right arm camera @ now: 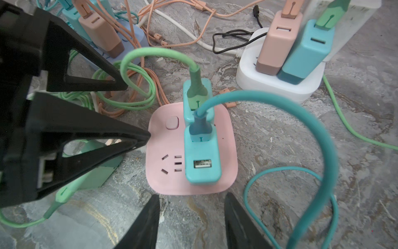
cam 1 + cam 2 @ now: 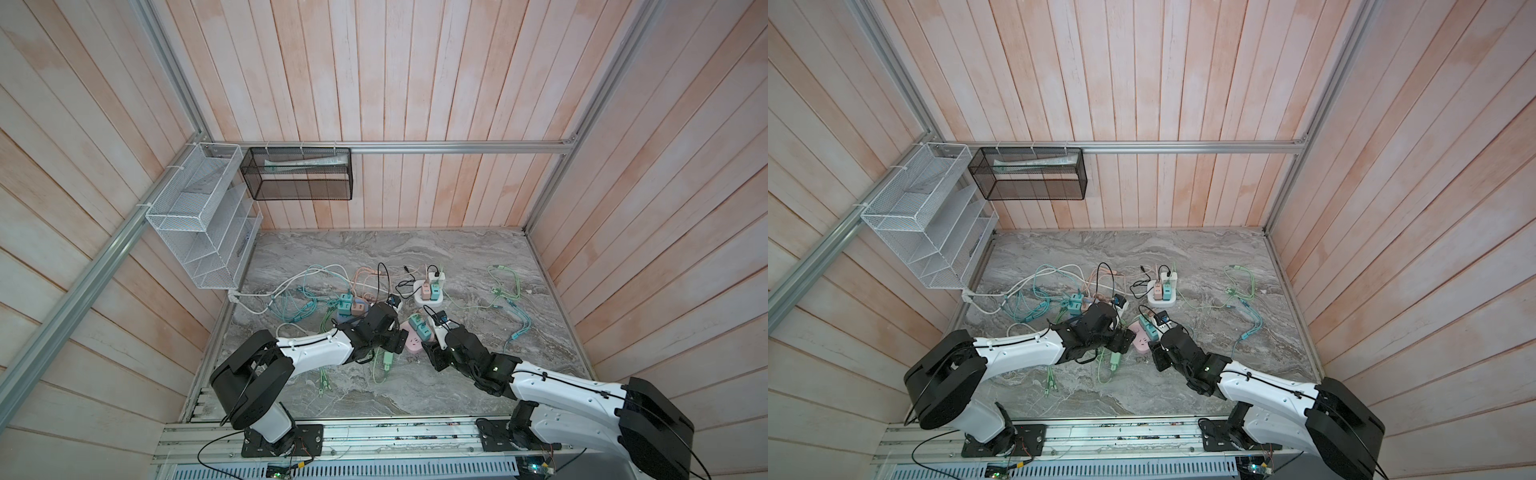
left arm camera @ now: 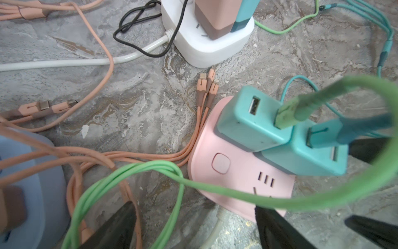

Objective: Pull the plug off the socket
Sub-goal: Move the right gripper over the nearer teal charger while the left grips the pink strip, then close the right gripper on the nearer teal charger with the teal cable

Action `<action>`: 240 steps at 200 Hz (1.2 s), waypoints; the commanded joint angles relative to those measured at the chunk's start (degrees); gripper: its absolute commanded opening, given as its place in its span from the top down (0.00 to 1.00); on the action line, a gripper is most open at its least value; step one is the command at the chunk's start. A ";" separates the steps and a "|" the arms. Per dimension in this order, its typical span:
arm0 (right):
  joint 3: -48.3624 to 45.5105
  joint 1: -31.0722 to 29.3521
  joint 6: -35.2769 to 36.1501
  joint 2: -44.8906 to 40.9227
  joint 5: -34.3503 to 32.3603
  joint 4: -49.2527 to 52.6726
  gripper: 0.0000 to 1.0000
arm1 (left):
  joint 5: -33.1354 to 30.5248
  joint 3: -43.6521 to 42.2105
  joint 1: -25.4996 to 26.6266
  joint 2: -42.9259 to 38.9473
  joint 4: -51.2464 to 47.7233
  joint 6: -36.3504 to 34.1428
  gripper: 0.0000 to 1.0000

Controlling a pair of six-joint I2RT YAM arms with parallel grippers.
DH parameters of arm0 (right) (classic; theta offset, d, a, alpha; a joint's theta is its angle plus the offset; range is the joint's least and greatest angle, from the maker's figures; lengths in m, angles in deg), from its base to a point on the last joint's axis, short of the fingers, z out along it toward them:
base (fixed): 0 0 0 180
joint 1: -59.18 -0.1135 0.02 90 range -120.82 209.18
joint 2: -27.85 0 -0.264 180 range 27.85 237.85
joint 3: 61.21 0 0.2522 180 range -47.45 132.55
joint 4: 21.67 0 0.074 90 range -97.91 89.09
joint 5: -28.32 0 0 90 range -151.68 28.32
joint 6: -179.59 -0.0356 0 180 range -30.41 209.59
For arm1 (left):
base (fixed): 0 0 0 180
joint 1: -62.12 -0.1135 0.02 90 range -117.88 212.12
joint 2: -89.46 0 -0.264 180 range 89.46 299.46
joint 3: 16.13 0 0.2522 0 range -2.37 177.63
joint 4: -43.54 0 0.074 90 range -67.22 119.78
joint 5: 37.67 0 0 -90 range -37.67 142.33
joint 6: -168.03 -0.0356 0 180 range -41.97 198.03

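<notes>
In the left wrist view the green cable (image 3: 327,97) nearest the lens is blurred, and the picture's edge cuts off the white socket cube (image 3: 206,49) and the blue socket (image 3: 36,172). In the right wrist view the left gripper (image 1: 138,110) hides much of a mint-green plug (image 1: 101,172). In both top views that gripper partly covers the pink socket (image 2: 414,343) (image 2: 1140,342).

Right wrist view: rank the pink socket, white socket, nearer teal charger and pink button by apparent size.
1. pink socket
2. white socket, farther away and partly covered, so unsure
3. nearer teal charger
4. button
</notes>
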 commanded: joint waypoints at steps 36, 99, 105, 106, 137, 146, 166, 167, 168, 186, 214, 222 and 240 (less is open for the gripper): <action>-0.82 2.58 3.28 2.48 1.02 -6.47 0.52 | 2.07 1.93 -1.25 2.98 1.64 -0.30 0.12; -0.52 5.06 5.60 6.21 4.96 -10.22 0.54 | 1.64 2.02 -1.66 4.42 1.22 -0.21 0.13; -0.35 5.16 5.74 6.70 5.31 -10.39 0.55 | 1.73 2.16 -1.69 4.56 1.15 -0.29 0.13; -0.30 5.21 5.76 6.74 5.34 -10.39 0.55 | 1.73 2.14 -1.67 4.57 1.09 -0.29 0.13; 1.55 5.34 6.39 9.49 6.43 -8.92 0.57 | 1.39 2.82 -1.67 5.59 0.66 -0.34 0.13; 1.95 5.36 6.55 10.14 6.49 -8.42 0.58 | 1.29 3.13 -1.71 5.95 0.43 -0.43 0.13; 2.45 5.39 6.94 11.07 6.83 -8.19 0.59 | 1.68 3.83 -1.73 6.80 -0.02 -0.47 0.13; 2.47 5.36 6.93 11.12 6.80 -8.19 0.59 | 1.70 3.86 -1.69 6.83 -0.06 -0.47 0.13; 2.43 5.39 6.93 11.15 6.79 -8.15 0.59 | 1.72 3.91 -1.71 6.85 -0.09 -0.47 0.13; 2.66 5.39 7.09 11.53 6.25 -8.38 0.60 | 1.90 4.29 -1.73 7.28 -0.20 -0.38 0.14; 2.74 5.34 7.19 11.84 5.97 -9.15 0.63 | 1.86 4.74 -1.69 7.91 -0.84 -0.38 0.15; 2.75 5.35 7.19 11.97 5.95 -9.09 0.65 | 1.77 4.84 -1.68 8.22 -1.10 -0.39 0.16; 2.66 5.36 7.02 12.15 5.95 -9.42 0.69 | 1.64 4.76 -1.73 8.42 -1.50 -0.13 0.17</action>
